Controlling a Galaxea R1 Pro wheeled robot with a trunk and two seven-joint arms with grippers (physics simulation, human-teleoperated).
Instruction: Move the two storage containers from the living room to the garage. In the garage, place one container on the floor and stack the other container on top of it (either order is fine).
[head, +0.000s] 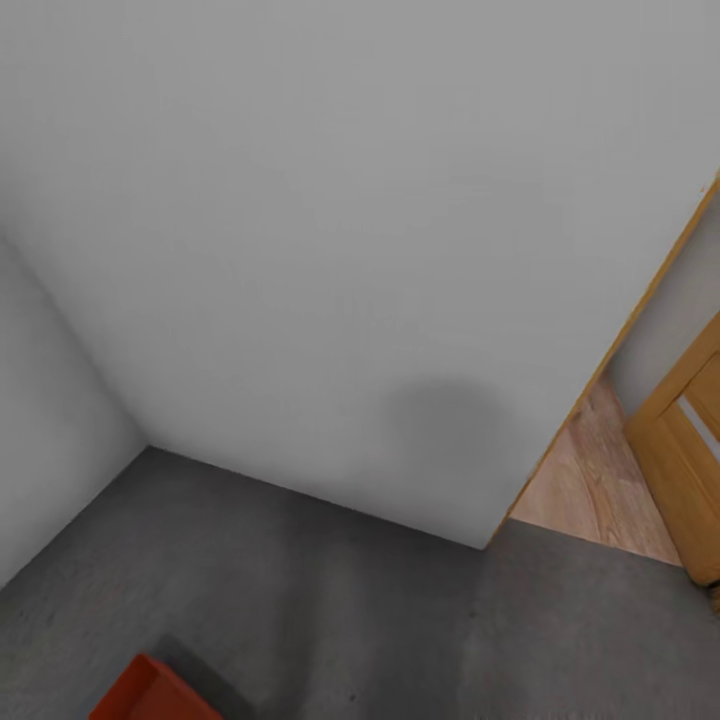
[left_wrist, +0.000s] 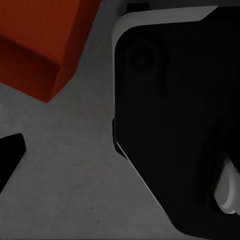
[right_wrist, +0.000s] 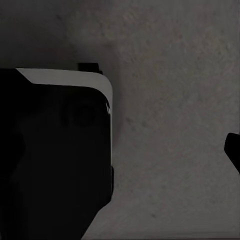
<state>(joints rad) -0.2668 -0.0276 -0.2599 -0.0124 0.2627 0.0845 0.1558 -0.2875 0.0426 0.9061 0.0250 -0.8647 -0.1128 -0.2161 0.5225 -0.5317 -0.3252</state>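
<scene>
A corner of an orange-red storage container (head: 150, 692) is poking into the near edge of the head view, sitting on the dark grey concrete floor (head: 330, 600). Beyond it, a plain white wall (head: 350, 250) is filling most of the scene, meeting a second wall at a corner. A wooden door (head: 690, 450) is standing open at the right, showing light planks. The left wrist view is catching the container (left_wrist: 40, 45) near the robot's dark body (left_wrist: 180, 115). Whether either tool is clenched or released, I cannot tell.

No legible text, labels or numbers anywhere
</scene>
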